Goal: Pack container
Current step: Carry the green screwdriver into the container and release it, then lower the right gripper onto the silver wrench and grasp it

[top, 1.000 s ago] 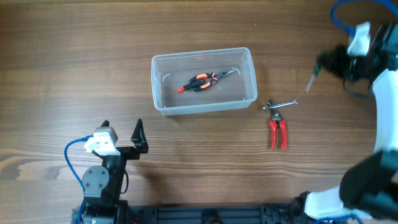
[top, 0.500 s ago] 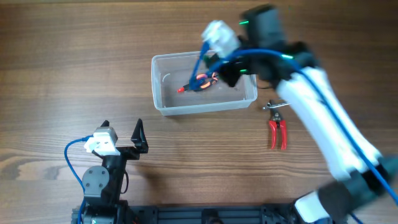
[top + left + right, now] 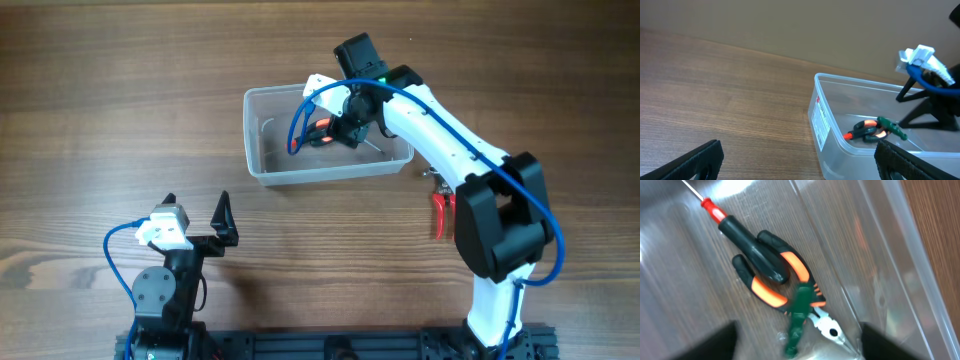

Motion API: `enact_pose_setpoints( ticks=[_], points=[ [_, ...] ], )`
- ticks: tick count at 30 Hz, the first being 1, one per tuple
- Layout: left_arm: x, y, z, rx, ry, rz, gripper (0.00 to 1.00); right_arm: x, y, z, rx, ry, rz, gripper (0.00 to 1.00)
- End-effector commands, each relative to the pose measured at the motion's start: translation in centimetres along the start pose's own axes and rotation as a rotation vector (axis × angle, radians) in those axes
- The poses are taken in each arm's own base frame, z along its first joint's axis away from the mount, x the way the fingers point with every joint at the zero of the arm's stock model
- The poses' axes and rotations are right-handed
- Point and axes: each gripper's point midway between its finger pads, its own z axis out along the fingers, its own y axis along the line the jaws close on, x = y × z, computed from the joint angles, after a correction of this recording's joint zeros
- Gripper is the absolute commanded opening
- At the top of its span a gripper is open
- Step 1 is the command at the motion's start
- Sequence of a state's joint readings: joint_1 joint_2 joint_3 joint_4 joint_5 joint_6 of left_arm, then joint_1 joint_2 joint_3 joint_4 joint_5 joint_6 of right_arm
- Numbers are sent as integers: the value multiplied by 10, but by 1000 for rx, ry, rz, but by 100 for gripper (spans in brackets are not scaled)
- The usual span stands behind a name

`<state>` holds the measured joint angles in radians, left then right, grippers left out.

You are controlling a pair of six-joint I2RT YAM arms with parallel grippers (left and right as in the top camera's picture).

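The container (image 3: pixel 262 140), a clear tub, stands at the table's middle. Inside lie orange-and-black pliers (image 3: pixel 775 280) and a black-handled screwdriver with a red collar (image 3: pixel 740 235), and a green-handled tool (image 3: pixel 799 317) is dropping in above the pliers. My right gripper (image 3: pixel 345 125) hangs over the tub's right half. In the right wrist view its fingers (image 3: pixel 715 340) stand far apart, and the green tool is loose between them, so the right gripper (image 3: pixel 800 342) is open. My left gripper (image 3: pixel 196 208) rests open near the front left, facing the tub's wall (image 3: pixel 822 120).
Red-handled cutters (image 3: pixel 441 212) lie on the wood to the right of the tub, partly under my right arm. The right arm's links stretch from the front right edge up to the tub.
My right arm swung from the far right to over the tub with the green tool. Its jaws have opened, and the tool now falls towards the pliers. The left arm has not moved.
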<state>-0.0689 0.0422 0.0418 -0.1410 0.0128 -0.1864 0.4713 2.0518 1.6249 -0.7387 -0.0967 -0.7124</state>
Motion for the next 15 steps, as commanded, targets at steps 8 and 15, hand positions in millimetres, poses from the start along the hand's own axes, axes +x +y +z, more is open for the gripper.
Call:
enact_pose_setpoints(
  ticks=[8, 15],
  points=[
    [1, 2, 0, -9, 1, -13, 100, 25, -98, -222, 237, -433, 889, 100],
    [2, 2, 0, -9, 2, -13, 100, 173, -90, -195, 124, -163, 1659, 89]
  ],
)
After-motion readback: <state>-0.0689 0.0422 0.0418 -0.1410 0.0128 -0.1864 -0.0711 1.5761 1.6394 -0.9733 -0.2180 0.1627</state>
